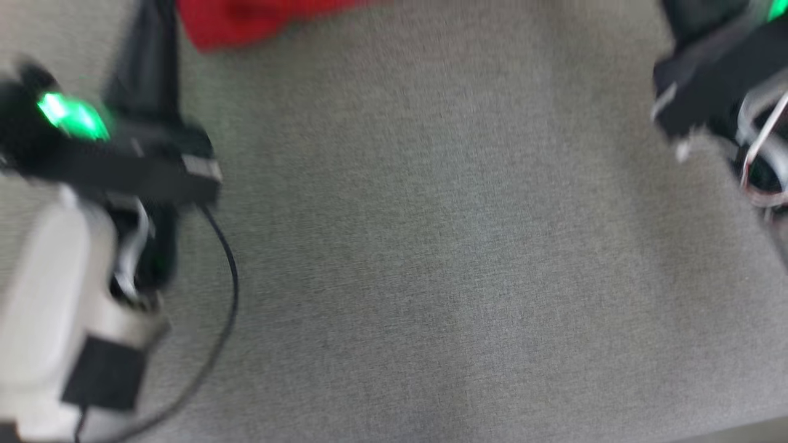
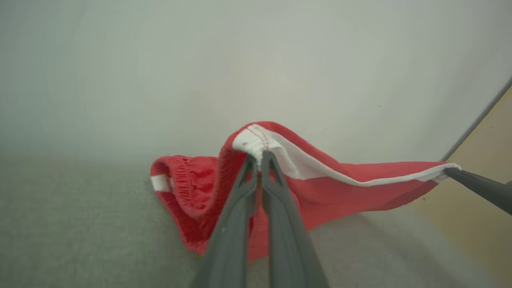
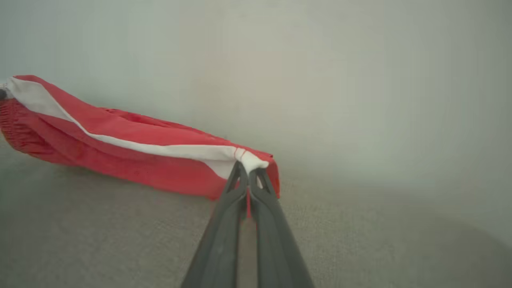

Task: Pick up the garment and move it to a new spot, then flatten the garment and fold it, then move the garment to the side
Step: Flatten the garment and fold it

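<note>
The garment (image 2: 340,188) is red with a white hem and a gathered waistband, and it lies stretched low over the grey cloth surface (image 1: 443,246). My left gripper (image 2: 260,160) is shut on the white hem at one raised corner. My right gripper (image 3: 248,172) is shut on the hem's other corner, and the garment (image 3: 132,152) runs off to the left from it. One of the right gripper's fingers (image 2: 480,186) enters the left wrist view at the right edge. In the blurred head view a bit of the garment (image 1: 246,21) shows at the top, between my left arm (image 1: 61,295) and right arm (image 1: 720,92).
The grey surface spreads wide between the two arms. A black cable (image 1: 228,295) hangs off the left wrist. The surface's edge, with tan floor (image 2: 480,152) past it, shows at the right of the left wrist view. A darker edge (image 1: 757,427) crosses the head view's lower right corner.
</note>
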